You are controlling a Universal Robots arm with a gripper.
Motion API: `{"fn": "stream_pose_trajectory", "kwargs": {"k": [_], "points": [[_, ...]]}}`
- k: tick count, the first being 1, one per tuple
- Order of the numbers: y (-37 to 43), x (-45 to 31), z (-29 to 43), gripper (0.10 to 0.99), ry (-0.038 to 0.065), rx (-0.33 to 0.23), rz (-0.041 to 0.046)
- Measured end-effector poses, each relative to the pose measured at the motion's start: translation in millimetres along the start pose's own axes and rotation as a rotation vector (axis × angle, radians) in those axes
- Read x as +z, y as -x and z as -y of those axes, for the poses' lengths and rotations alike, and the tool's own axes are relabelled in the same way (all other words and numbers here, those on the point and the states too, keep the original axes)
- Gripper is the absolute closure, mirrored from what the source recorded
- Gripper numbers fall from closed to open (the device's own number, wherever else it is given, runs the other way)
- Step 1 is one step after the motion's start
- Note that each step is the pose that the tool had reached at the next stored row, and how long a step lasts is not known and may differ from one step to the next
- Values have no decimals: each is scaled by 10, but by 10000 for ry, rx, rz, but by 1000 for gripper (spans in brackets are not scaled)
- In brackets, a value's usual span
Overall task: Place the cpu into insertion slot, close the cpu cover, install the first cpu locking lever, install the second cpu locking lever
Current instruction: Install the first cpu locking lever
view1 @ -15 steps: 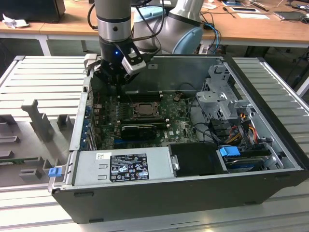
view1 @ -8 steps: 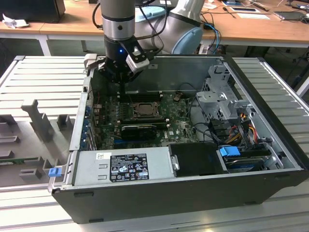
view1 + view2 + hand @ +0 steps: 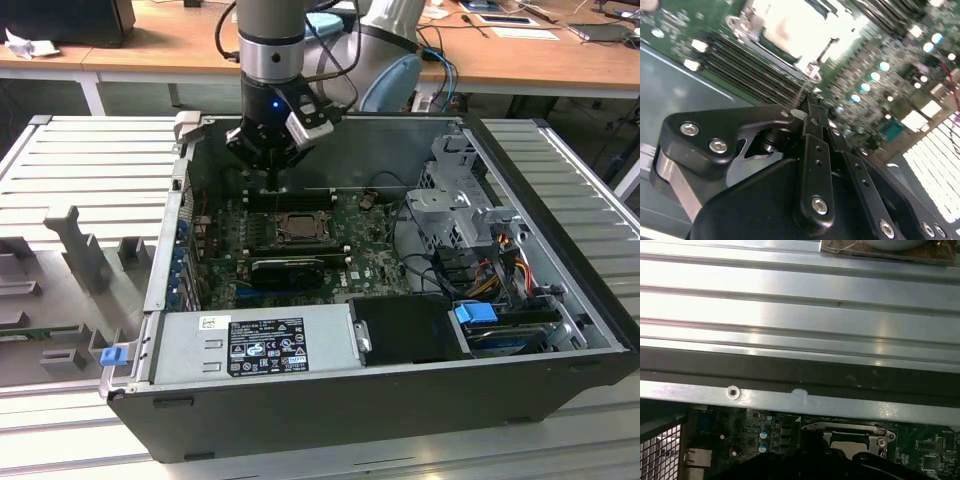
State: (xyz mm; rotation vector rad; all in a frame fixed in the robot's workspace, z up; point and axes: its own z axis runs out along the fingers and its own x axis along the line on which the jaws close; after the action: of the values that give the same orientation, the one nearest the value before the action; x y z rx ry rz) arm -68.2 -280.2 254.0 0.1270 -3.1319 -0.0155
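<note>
The gripper (image 3: pixel 812 102): in the second wrist view I find its black fingers (image 3: pixel 812 150) drawn together into one narrow tip, with no chip or plate between them. I judge they are closed on purpose, to serve as a slim pusher rather than a clamp. Whether a thin wire is nipped at the very tip I cannot tell. The tip hangs low over the board (image 3: pixel 370 265), above the memory slots (image 3: pixel 750 70) and just beside a corner of the socket assembly.

The insertion slot (image 3: pixel 270 228): it sits mid-board in the exterior view, close by the gripper's tip. The cpu (image 3: pixel 297 229) lies flat inside it, grey top up. The cpu cover (image 3: pixel 867 441) appears to lie down around the chip, framing it, so I rate seating and cover as done. A wire lever (image 3: pixel 840 425) runs along one edge of that frame in the first wrist view; latched or not, I cannot determine. The tool's station at the socket edge fits lever work.

Beyond: a long black card (image 3: pixel 290 270) lies just beside the socket, and the power supply (image 3: pixel 255 340) runs along the case (image 3: pixel 400 410) wall. The case stands open-topped on a ribbed table (image 3: pixel 90 160), which allows access from straight above.
</note>
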Motion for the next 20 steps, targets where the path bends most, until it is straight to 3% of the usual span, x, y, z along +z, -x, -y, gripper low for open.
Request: {"fn": "stream_pose_trajectory", "kwargs": {"k": [1, 3, 4, 7, 8, 14, 18, 20], "points": [[93, 20, 7, 980, 1, 5, -2], [124, 38, 14, 980, 14, 28, -2], [125, 42, 17, 980, 77, 34, 2], [131, 58, 32, 980, 478, 66, 36], [134, 70, 37, 980, 537, 107, 44], [185, 164, 68, 980, 610, 222, 53], [246, 188, 73, 980, 713, 216, 60], [262, 200, 74, 980, 715, 204, 59]]}}
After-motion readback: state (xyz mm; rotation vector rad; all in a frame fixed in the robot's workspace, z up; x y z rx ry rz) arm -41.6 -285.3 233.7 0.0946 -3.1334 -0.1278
